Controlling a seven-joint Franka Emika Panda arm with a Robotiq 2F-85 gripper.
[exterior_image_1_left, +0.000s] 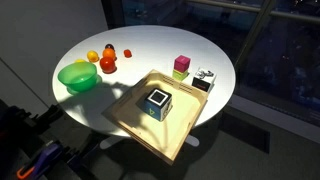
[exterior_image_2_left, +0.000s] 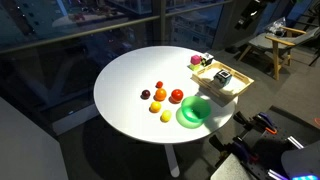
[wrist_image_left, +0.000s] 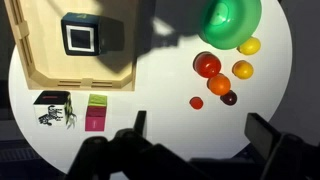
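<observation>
The pincer (wrist_image_left: 200, 140) is hanging high above the round white surface (wrist_image_left: 160, 90), and it is showing in the wrist view and one exterior view. Its two dark fingers (wrist_image_left: 262, 132) are standing spread wide apart with nothing between them.

Nearest to it, a small red fruit (wrist_image_left: 197, 102) and a dark round fruit (wrist_image_left: 228, 98) are lying just beside each other on the bare surface. In the wrist view both are sitting just above the gap between the fingers, untouched. Beyond them an orange fruit (wrist_image_left: 218, 85), a red tomato (wrist_image_left: 207, 64), a yellow-orange fruit (wrist_image_left: 243, 70) and a lemon (wrist_image_left: 249, 46) are clustering toward a green bowl (wrist_image_left: 230, 18), which is sitting at the surface's edge.

A wooden tray (wrist_image_left: 45, 55) is overhanging the surface's edge, which is showing in an exterior view (exterior_image_1_left: 175, 135). It is carrying a black cube (wrist_image_left: 82, 35) with a white-framed face. Just beside the tray, near the edge, a pink-and-green block (wrist_image_left: 96, 112) and a black-and-white cube (wrist_image_left: 52, 108) are standing side by side. The cube's print is coming out too small to read.
</observation>
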